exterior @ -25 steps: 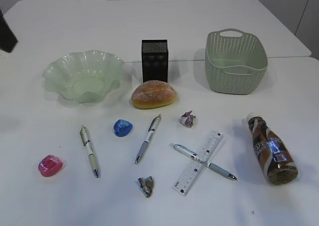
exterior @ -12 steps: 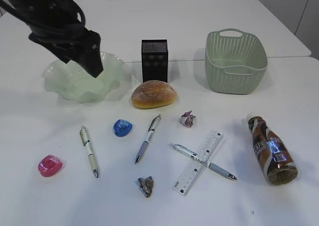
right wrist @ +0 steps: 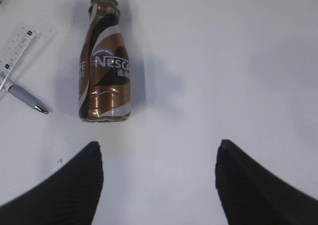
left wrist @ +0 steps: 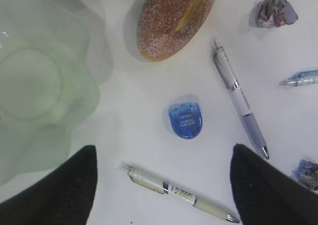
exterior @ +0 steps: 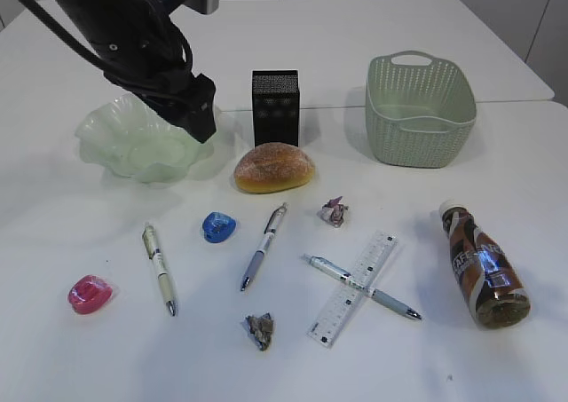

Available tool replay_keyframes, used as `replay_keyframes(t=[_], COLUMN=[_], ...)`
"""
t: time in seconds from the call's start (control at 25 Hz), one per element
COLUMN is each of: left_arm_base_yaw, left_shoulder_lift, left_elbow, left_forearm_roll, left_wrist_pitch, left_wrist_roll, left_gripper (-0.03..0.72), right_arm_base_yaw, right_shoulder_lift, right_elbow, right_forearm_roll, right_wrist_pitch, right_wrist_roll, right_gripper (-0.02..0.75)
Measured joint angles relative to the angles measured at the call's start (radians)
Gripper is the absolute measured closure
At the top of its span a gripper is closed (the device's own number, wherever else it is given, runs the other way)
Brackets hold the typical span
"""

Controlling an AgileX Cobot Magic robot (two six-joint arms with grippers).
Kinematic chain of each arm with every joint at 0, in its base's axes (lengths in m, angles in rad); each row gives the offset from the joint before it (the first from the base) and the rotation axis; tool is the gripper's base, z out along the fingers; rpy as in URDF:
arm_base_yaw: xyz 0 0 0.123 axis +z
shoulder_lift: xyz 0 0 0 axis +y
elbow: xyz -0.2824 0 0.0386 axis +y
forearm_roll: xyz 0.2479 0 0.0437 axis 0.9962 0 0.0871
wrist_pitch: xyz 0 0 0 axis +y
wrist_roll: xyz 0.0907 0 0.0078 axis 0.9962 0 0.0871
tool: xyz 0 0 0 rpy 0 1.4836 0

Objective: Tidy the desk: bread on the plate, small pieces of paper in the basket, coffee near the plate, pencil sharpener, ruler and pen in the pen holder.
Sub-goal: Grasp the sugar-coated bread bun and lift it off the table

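Note:
My left gripper point(exterior: 202, 122) hangs open and empty over the right rim of the green plate point(exterior: 93, 140). Below it in the left wrist view lie the bread point(left wrist: 175, 21), a blue pencil sharpener point(left wrist: 185, 120) and a cream pen point(left wrist: 179, 192). On the desk the bread point(exterior: 273, 168) rests in front of the black pen holder point(exterior: 275, 107). The ruler point(exterior: 353, 287) lies under a blue pen point(exterior: 364, 288). A pink sharpener point(exterior: 90, 294) sits at the front left. My right gripper point(right wrist: 159, 145) is open above bare desk near the lying coffee point(right wrist: 105, 71).
The basket point(exterior: 419, 109) stands at the back right. Two crumpled paper pieces point(exterior: 334, 211) point(exterior: 260, 329) and a grey pen point(exterior: 264, 247) lie mid-desk. The coffee bottle point(exterior: 484, 269) lies on its side at the right. The right arm does not show in the exterior view.
The left arm has swung in from the upper left edge and moved rightward over the plate. Nothing on the desk has shifted.

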Motion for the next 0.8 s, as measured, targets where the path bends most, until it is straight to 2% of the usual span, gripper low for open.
replay_keyframes(t=[0.28, 0.52, 0.8], left_arm_base_yaw=[0.0, 0.0, -0.024], left_shoulder_lift=[0.008, 0.068, 0.178], left_elbow=[0.0, -0.009, -0.13], left_forearm_roll=[-0.016, -0.014, -0.01], left_wrist_pitch=[-0.041, -0.047, -0.052], left_wrist_roll=[0.0, 0.0, 0.019], left_gripper=[0.109, 0.068, 0.066], right_arm_base_yaw=[0.0, 0.0, 0.0], right_shoulder_lift=[0.002, 0.008, 0.008], right_elbow=[0.0, 0.0, 0.0], right_forearm_roll=[-0.014, -0.016, -0.016], right_wrist_pitch=[-0.001, -0.001, -0.002], right_wrist_roll=[0.0, 0.0, 0.0], right_gripper=[0.187, 0.187, 0.187])
